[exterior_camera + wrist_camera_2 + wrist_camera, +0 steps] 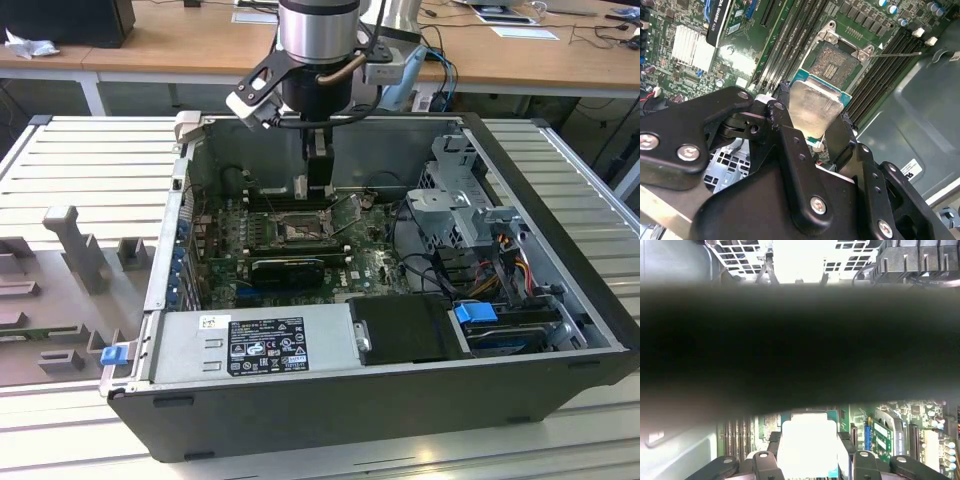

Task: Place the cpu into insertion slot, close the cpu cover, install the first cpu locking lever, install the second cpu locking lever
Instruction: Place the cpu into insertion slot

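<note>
While I hang over the motherboard [685, 82], my gripper [812, 117] clamps the cpu [815, 102] by opposite edges — insertion slot [837, 62] uncovered, just beneath.

Arm [318, 28]: silver-grey cyl. wrist segment, black round flange [315, 92] below, tan cable [338, 70] looped across it, pale camera bracket [252, 97] on flange side, exterior view's left. Gripper [812, 112]: matte black linkage bars, rounded ends, silver screws [689, 151] at pivots, two narrow black fingers [780, 112].
</note>
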Motion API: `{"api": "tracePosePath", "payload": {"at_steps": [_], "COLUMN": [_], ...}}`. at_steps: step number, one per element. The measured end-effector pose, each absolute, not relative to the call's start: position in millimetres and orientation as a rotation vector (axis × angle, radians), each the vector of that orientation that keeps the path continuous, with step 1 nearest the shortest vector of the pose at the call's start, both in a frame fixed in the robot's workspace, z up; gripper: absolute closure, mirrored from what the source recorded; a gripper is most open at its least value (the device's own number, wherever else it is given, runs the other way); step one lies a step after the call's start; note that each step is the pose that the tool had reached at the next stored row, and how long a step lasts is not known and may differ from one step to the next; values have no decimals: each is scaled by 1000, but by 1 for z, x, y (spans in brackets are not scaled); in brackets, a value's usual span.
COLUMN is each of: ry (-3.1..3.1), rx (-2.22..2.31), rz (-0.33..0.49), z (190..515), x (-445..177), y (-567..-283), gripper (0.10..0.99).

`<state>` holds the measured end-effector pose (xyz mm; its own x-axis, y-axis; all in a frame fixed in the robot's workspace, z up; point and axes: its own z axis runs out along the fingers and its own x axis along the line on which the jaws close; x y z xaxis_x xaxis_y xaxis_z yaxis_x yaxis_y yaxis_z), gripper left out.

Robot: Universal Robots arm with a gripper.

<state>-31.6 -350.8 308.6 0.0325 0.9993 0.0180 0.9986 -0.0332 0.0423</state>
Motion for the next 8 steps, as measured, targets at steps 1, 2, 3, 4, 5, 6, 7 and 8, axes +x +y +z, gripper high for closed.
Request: {"api": "tracePosePath", "payload": {"at_steps": [1,2,3,4,5,6,7,8], "ry": [2172,2172,2172,2173,2173,2174,2174,2174], "rx": [2245,2245,2245,2245,2246,2247,2247,2247], "rz": [66,65,65,64,63,61,61,60], "z": [308,307,306,306,305,303,302,301], "x": [-32,-32,-32,-32,-32,-32,-32,-32], "y": [-351,-351,-351,-351,-351,-351,-351,-351], "gripper": [557,557,557,557,557,557,557,557]}}
